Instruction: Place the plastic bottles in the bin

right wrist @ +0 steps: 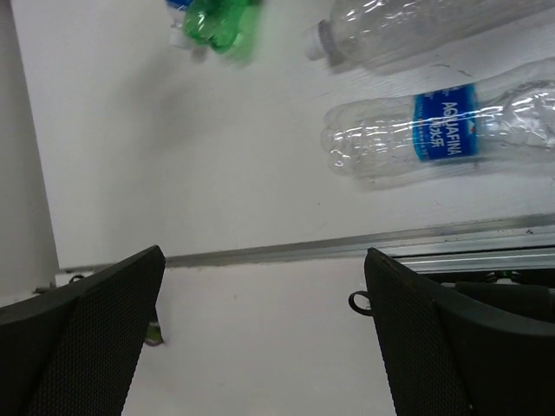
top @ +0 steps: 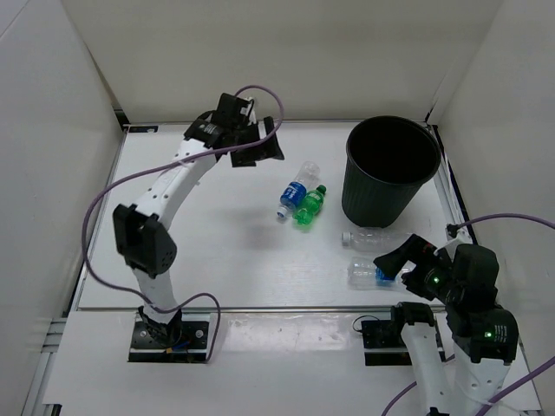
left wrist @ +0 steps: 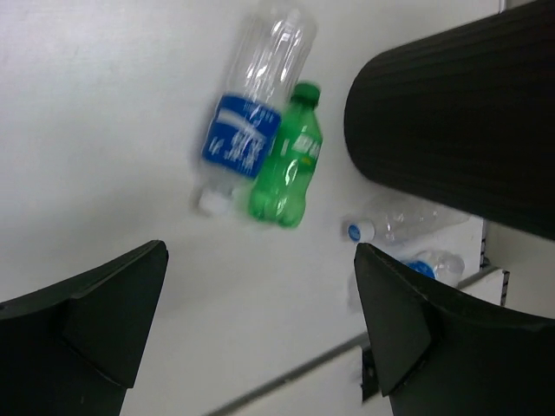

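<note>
- Plastic bottles, four small ones, all lie on their sides on the flat white table (top: 217,251). None is in the bin.
- The tall round black plastic bin with ribbed sides (top: 381,204) stands upright at the far right of the table.
- A clear plastic bottle with a blue label (top: 293,192) and a small green plastic bottle with a green cap (top: 310,206) lie touching, side by side, left of the bin.
- A plain clear plastic bottle (top: 368,237) lies just in front of the bin.
- Beside it, nearer the front edge, lies a second clear bottle with a blue label (top: 364,274).
- The left gripper (left wrist: 260,251) is spread wide and holds nothing. It is up over the far middle part of the table.
- The right gripper (right wrist: 264,253) is spread wide too, with nothing in it. It is close to the second clear bottle with a blue label.
</note>
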Robot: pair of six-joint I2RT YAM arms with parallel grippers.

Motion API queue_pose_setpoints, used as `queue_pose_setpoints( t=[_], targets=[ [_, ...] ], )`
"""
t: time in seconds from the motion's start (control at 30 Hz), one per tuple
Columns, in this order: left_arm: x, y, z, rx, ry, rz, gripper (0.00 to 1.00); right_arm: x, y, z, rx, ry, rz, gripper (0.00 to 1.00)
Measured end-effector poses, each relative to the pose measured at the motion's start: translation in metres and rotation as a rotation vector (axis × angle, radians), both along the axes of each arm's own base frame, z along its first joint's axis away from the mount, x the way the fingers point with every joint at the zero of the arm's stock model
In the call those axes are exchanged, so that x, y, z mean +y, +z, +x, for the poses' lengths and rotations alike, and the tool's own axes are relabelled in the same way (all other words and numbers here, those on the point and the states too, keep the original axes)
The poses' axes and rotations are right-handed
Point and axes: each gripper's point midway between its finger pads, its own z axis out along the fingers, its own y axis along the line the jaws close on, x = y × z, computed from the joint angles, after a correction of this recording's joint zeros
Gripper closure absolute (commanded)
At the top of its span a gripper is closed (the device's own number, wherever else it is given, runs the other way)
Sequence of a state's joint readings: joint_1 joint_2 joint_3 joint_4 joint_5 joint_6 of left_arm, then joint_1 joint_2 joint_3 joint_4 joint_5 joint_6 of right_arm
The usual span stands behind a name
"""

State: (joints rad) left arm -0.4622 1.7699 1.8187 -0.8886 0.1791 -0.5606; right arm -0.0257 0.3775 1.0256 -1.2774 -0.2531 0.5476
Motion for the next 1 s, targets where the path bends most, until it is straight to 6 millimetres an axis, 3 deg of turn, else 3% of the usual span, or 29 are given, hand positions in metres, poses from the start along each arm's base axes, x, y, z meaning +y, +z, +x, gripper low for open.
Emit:
queue_pose_setpoints(
  t=[0.13, 0.27, 0.4, 0.47, 0.63, 0.7, 0.77, 0.8, 0.83, 0.93, 1.0],
  targets=[
    [-0.037, -0.019, 0.049, -0.059, -0.100, -0.018, 0.00, 0.009, 0.004, -0.002, -0.027, 0.067, 0.014, 0.01],
    [-0.070, -0.070, 0.082, -0.043, -0.194, -0.025, 0.00, 0.008, 0.006, 0.000, -0.037, 0.080, 0.000, 0.01],
    [-0.082, -0.144, 0.087, 0.048, -0.240, 0.029, 0.00, 0.006, 0.019, 0.007, -0.031, 0.075, -0.014, 0.01],
    [-0.088, -0.172, 0.089, 0.075, -0.258, 0.050, 0.00, 0.004, 0.027, 0.012, -0.037, 0.071, -0.026, 0.01],
    [-0.104, -0.200, 0.096, 0.075, -0.300, 0.054, 0.00, -0.005, 0.023, 0.015, -0.011, 0.048, -0.073, 0.01],
    [-0.107, -0.203, 0.094, 0.077, -0.311, 0.047, 0.09, -0.010, 0.022, 0.016, 0.006, 0.036, -0.097, 0.01],
    [-0.111, -0.204, 0.094, 0.079, -0.316, 0.032, 0.25, -0.014, 0.021, 0.018, 0.011, 0.027, -0.117, 0.01],
    [-0.112, -0.206, 0.093, 0.084, -0.317, 0.025, 0.38, -0.015, 0.020, 0.019, 0.016, 0.023, -0.127, 0.01],
    [-0.114, -0.208, 0.092, 0.092, -0.320, 0.012, 0.67, -0.017, 0.019, 0.019, 0.019, 0.020, -0.133, 0.01],
    [-0.115, -0.204, 0.093, 0.100, -0.314, -0.027, 0.81, -0.020, 0.017, 0.020, 0.025, 0.014, -0.152, 0.01],
    [-0.111, -0.204, 0.095, 0.111, -0.294, -0.039, 0.81, -0.021, 0.016, 0.021, 0.029, 0.011, -0.161, 0.01]
  ],
)
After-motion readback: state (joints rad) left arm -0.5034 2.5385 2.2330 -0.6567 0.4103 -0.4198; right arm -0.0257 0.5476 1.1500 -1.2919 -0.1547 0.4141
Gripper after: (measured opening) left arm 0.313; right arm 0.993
